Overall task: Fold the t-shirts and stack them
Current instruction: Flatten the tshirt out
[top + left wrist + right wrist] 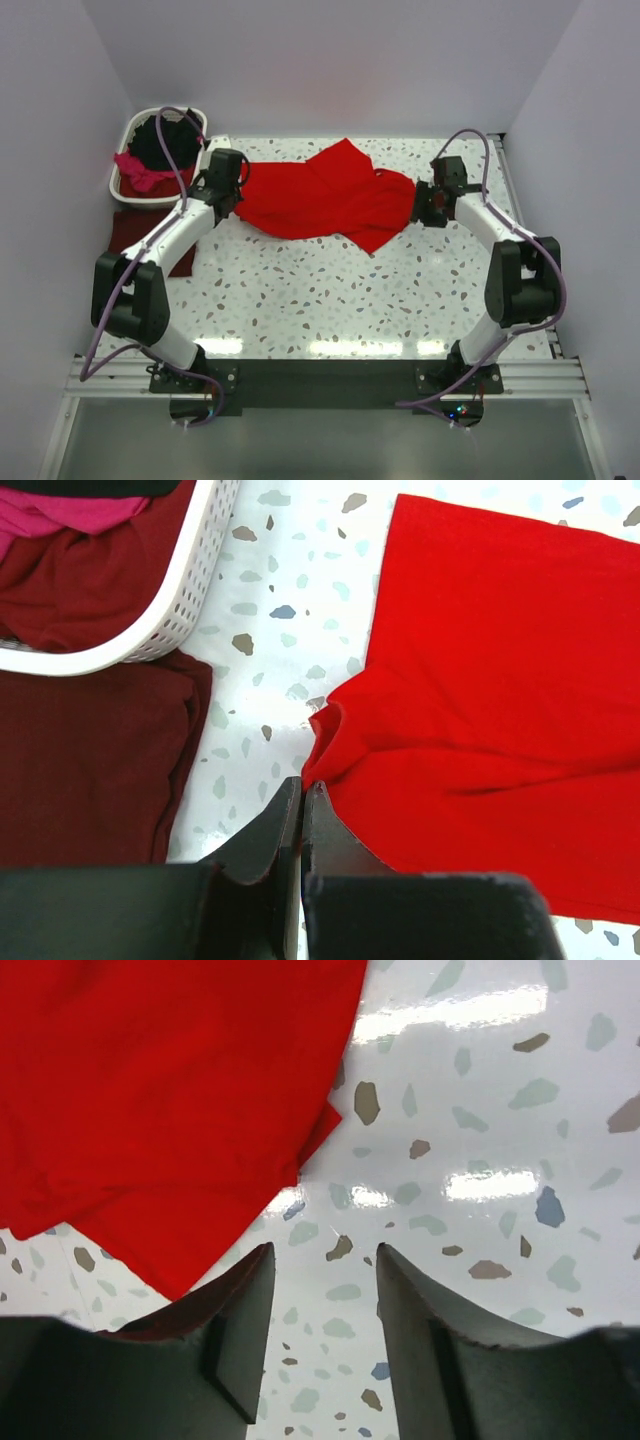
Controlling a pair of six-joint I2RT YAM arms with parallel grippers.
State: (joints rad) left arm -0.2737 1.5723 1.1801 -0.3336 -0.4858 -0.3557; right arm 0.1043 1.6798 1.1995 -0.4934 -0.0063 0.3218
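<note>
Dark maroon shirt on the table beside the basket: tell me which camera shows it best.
Left wrist view: the dark maroon shirt fills its lower left, flat outside the basket rim. The top external view shows it small, partly covered by the left arm. The right wrist view shows none of it.

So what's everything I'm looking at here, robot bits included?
red t-shirt: one, bright red, lying crumpled across the far middle of the table.
maroon t-shirt: one, dark maroon, flat at the table's left edge, beside the basket.
basket: one, white plastic, far left corner.
black cloth, pink cloth, maroon cloth: bundled in the basket, count unclear.
table: one, white with grey speckles.
left pincer: one, black, shut on the red t-shirt's left edge.
right pincer: one, black, open beside its right edge.
</note>
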